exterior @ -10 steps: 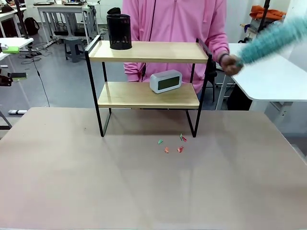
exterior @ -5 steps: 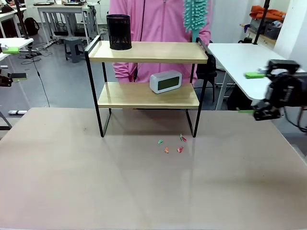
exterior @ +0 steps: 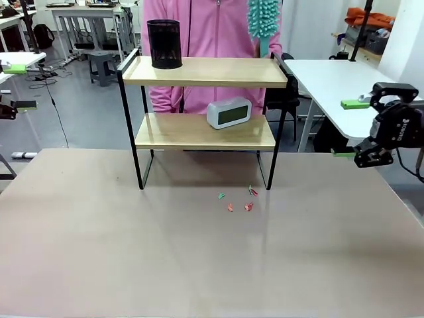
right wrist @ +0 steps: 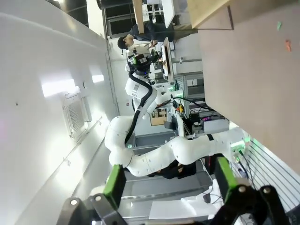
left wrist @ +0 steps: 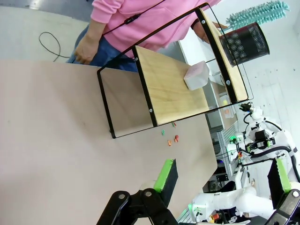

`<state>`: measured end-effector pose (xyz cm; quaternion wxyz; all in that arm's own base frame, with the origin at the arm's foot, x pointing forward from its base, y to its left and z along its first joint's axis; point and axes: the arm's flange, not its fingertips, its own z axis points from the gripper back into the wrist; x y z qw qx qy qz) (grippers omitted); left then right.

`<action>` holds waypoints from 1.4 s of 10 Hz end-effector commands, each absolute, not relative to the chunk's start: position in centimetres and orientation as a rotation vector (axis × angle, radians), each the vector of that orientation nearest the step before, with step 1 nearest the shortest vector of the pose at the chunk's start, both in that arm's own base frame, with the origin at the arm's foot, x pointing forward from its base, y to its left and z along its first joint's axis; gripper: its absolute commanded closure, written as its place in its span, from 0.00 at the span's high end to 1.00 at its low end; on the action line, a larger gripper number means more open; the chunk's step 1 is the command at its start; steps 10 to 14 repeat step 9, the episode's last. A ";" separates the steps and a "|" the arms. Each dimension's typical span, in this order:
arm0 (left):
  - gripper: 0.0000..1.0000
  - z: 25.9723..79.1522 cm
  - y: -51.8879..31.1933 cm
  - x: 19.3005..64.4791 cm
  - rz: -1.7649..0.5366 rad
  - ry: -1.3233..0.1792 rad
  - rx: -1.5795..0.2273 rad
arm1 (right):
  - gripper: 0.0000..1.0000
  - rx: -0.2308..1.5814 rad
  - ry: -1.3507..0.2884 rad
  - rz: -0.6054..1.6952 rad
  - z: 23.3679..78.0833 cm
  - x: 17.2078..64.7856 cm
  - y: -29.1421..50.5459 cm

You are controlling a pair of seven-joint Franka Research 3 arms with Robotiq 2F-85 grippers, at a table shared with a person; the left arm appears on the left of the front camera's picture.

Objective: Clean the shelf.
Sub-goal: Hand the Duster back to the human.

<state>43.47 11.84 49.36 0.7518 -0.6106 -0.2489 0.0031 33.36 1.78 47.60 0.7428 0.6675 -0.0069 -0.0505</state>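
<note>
The shelf point(exterior: 205, 71) stands at the table's middle back, two light wooden boards in a black frame. On its top board, at the left, is a black mesh cup point(exterior: 164, 44); a grey clock point(exterior: 229, 112) rests on the lower board. Behind it a person in pink holds a teal duster point(exterior: 263, 20) upright above the top board's right end. My right gripper point(exterior: 349, 128) hovers open at the table's right edge, well clear of the shelf. In the left wrist view the shelf point(left wrist: 173, 89) lies sideways, and my left gripper point(left wrist: 222, 180) is open and holds nothing. My right gripper point(right wrist: 168, 180) is likewise open in its own view.
Small coloured scraps point(exterior: 238, 201) lie on the tan table point(exterior: 199, 265) just in front of the shelf's right legs. A white side table point(exterior: 344, 86) stands behind my right gripper. The person's other hand point(left wrist: 86, 49) hangs by the table's far edge.
The person has swung the duster from the far right to upright behind the shelf's top right corner. My right gripper came into view at the right edge and has barely shifted since.
</note>
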 end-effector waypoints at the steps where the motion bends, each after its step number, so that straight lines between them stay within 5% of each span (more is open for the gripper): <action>1: 1.00 49.6 11.8 43.2 -0.005 -0.538 -1.335 | 1.00 1.464 -0.021 -0.088 47.6 33.1 1.7; 14: 1.00 49.6 11.8 43.2 -0.005 -0.538 -1.335 | 1.00 1.464 -0.021 -0.088 47.6 33.1 1.7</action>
